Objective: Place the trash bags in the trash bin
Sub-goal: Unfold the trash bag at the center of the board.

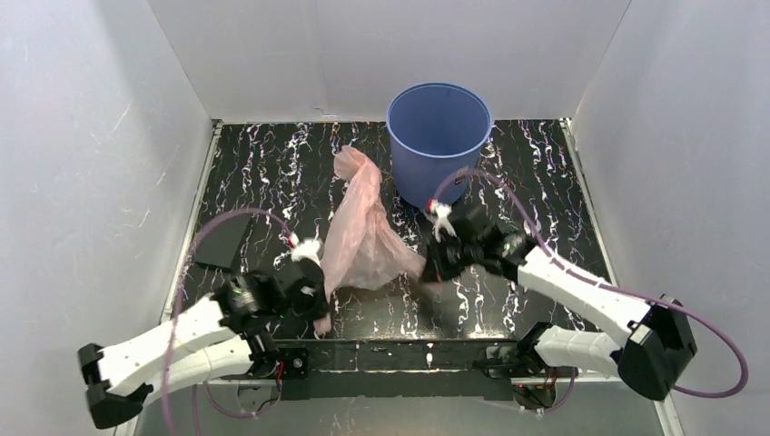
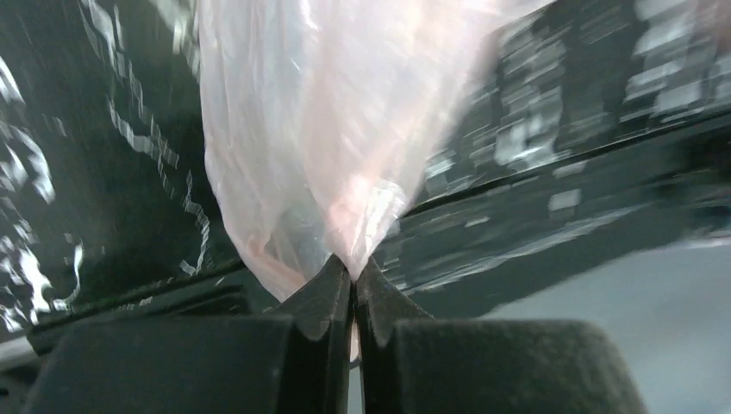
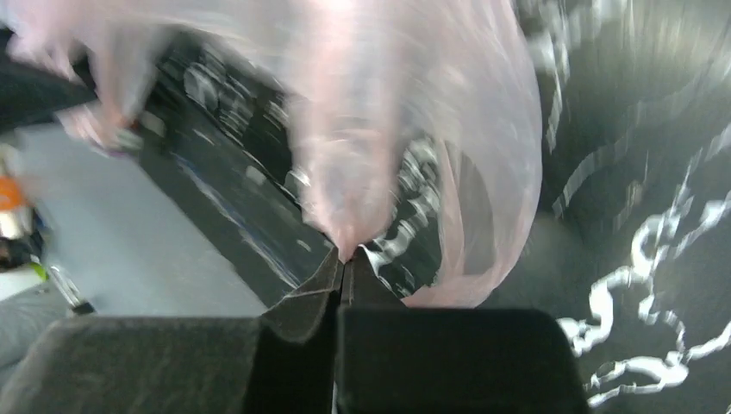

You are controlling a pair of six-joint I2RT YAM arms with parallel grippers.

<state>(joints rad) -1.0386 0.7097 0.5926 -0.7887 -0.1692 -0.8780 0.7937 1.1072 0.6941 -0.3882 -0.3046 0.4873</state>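
The pale-pink trash bag [image 1: 361, 232] hangs stretched above the black marbled table between both grippers, its top end rising toward the blue trash bin [image 1: 438, 141] at the back. My left gripper [image 1: 317, 292] is shut on the bag's lower left corner; the film [image 2: 319, 129] runs out from its closed tips [image 2: 352, 272]. My right gripper [image 1: 433, 268] is shut on the bag's right corner; the pink film [image 3: 379, 121] leaves its closed tips [image 3: 345, 259]. The bin stands upright and open behind the right gripper.
A flat black patch [image 1: 222, 241] lies at the table's left side. White walls close the table on three sides. The table's near edge with a black rail [image 1: 390, 350] runs between the arm bases. A purple cable [image 1: 508, 195] loops from the right wrist near the bin.
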